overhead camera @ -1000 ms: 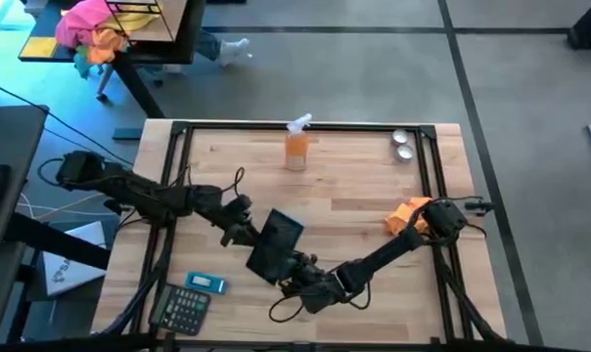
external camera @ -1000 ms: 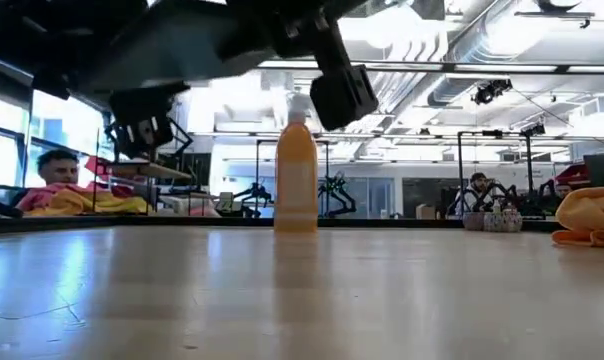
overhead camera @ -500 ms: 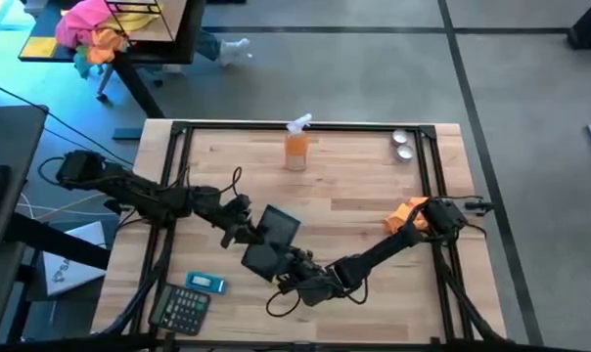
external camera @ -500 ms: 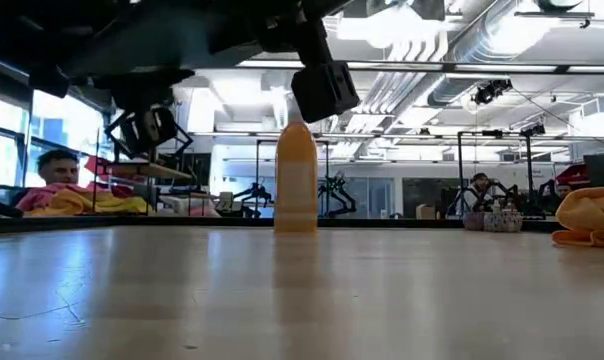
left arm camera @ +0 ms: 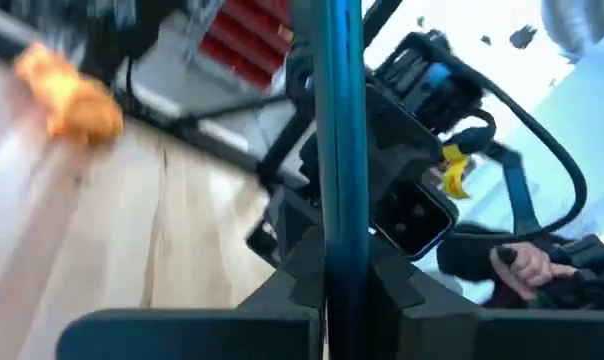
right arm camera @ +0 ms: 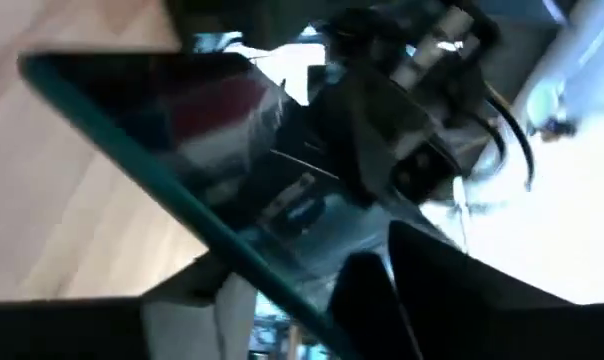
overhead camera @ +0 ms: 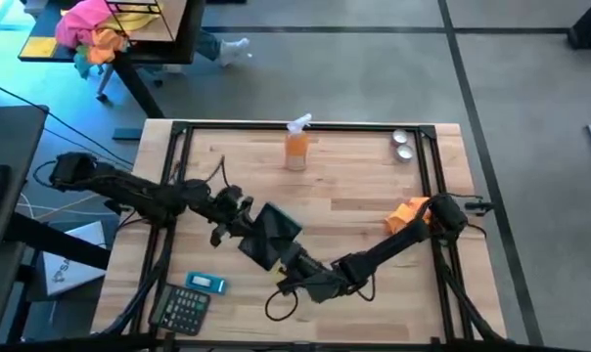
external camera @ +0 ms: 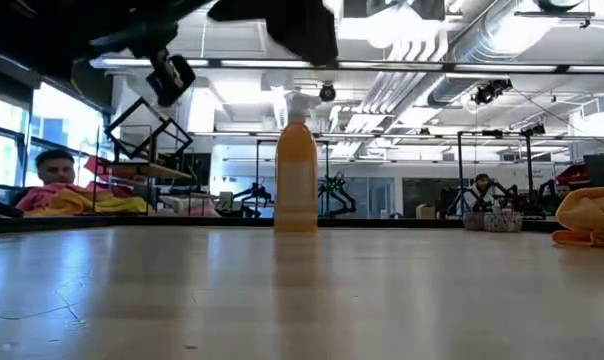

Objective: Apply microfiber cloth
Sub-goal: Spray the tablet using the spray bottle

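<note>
A: What changed just now?

B: Phone [overhead camera: 269, 235] got tilted. A second ago it was already held up at about the same spot, at a different angle; now it sits turned diamond-wise, held up between both arms near table centre. In the low view the dark arm parts have gone up out of the way of the spray bottle [external camera: 296, 176].

A: Meaning for the task?

B: My guess: phone is being positioned or handed over, wiping not started. Cloth [overhead camera: 409, 214] is untouched, bunched at 3 o'clock by the right arm's base, well apart from the phone.

A: Hands?

B: Left hand [overhead camera: 243, 221] reaches in from 9 o'clock, clamped on the phone's left edge; its wrist view shows the phone edge-on between its fingers. Right hand [overhead camera: 294, 260] comes up from 6 o'clock with the arm folded back toward 3, at the phone's lower corner. Its wrist view shows the phone right at the fingers, which are open around it, not gripping.

A: Anything else?

B: Calculator [overhead camera: 181, 308] at 7 o'clock, two small tins [overhead camera: 403, 145] at 1 o'clock.
</note>
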Robot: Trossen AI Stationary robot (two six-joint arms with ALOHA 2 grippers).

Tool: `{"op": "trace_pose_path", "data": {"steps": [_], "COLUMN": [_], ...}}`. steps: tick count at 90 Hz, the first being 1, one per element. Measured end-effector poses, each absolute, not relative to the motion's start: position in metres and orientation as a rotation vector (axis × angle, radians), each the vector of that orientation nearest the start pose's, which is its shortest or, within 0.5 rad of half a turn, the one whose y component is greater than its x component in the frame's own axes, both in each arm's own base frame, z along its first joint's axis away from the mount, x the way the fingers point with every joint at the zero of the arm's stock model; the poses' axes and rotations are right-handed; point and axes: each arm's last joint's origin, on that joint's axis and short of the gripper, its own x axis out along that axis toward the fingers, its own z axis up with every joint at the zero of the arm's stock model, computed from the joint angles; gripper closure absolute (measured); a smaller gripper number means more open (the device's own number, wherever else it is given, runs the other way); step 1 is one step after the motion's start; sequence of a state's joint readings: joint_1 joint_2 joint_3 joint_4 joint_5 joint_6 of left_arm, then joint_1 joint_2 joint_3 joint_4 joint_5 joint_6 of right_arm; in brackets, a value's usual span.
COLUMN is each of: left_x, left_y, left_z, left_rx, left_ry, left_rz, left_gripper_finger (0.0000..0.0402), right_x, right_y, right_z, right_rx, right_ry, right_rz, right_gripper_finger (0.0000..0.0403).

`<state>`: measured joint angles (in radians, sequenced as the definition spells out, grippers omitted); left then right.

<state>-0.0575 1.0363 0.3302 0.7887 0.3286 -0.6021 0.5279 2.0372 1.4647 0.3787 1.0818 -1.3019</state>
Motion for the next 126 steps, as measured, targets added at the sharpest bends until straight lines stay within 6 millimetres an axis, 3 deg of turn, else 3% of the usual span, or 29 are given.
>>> {"op": "trace_pose_path", "data": {"steps": [16,26,43,60,83,95,115,126], "left_x": [0.187,0.174,0.159,0.158,0.155,0.155,0.163,0.169], "left_y": [-0.008,-0.002,-0.004,-0.01,-0.016,-0.017,-0.018,-0.018], "left_z": [0.251,0.267,0.282,0.284,0.289,0.289,0.281,0.277], "left_rx": [-0.466,-0.389,-0.221,-0.123,-0.052,-0.04,-0.021,-0.023], "left_ry": [-0.159,-0.289,-0.424,-0.469,-0.538,-0.542,-0.477,-0.456], "left_rz": [-0.357,-0.309,-0.307,-0.275,-0.268,-0.216,-0.09,-0.069], "left_gripper_finger": [0.0395,0.0395,0.0395,0.0395,0.0395,0.0395,0.0395,0.0395], "right_x": [0.386,0.374,0.373,0.385,0.4,0.405,0.421,0.423], "right_y": [0.2,0.197,0.164,0.13,0.097,0.085,0.073,0.069], "right_z": [0.282,0.298,0.32,0.328,0.331,0.336,0.314,0.314], "right_rx": [-1.208,-1.038,-0.556,-0.15,-0.054,-0.007,0.062,0.065], "right_ry": [0.427,0.385,0.31,0.257,0.205,0.155,0.194,0.177], "right_rz": [-0.363,-0.296,-0.295,-0.15,-0.163,-0.083,-0.069,-0.085], "right_gripper_finger": [0.0172,0.017,0.0169,0.0176,0.0197,0.0203,0.0206,0.0215]}}
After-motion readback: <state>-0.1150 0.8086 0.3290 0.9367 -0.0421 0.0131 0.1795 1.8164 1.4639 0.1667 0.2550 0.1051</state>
